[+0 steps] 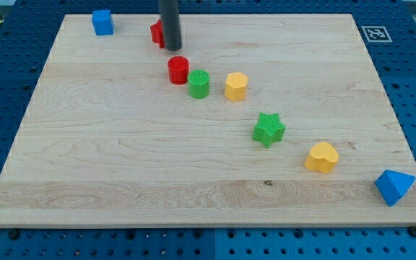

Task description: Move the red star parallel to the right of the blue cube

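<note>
The blue cube (102, 22) sits at the view's top left on the wooden board (121, 159). A red block (156, 32), partly hidden behind the rod so its star shape is hard to make out, lies to the cube's right, slightly lower in the view. My tip (173, 49) is at the lower end of the dark rod, touching or just off the red block's right side. A red cylinder (178, 70) stands just below the tip.
A green cylinder (198, 84) touches the red cylinder. A yellow hexagon (236, 86), a green star (269, 129), a yellow heart (322, 157) and a blue triangle (393, 186) run diagonally toward the view's bottom right. A marker tag (375, 33) sits at the top right.
</note>
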`<state>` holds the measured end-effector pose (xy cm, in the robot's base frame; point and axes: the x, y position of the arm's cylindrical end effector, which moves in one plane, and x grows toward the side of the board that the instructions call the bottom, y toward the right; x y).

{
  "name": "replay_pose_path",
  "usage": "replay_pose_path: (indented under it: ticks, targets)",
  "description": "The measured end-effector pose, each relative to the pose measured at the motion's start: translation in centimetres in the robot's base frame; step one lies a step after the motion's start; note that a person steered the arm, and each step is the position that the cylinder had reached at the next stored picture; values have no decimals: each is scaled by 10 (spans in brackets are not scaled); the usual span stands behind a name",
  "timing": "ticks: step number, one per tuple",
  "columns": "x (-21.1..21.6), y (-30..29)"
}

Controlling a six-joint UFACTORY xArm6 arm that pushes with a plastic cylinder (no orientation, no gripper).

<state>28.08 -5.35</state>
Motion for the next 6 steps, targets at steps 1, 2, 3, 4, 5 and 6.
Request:
replay_pose_path:
  ticks: [1,2,3,4,5,6]
  targets:
    - [-15,20]
    - [-7,9]
    - [26,-6]
    - [16,-27]
    - [-11,-51]
    - [-28,-60]
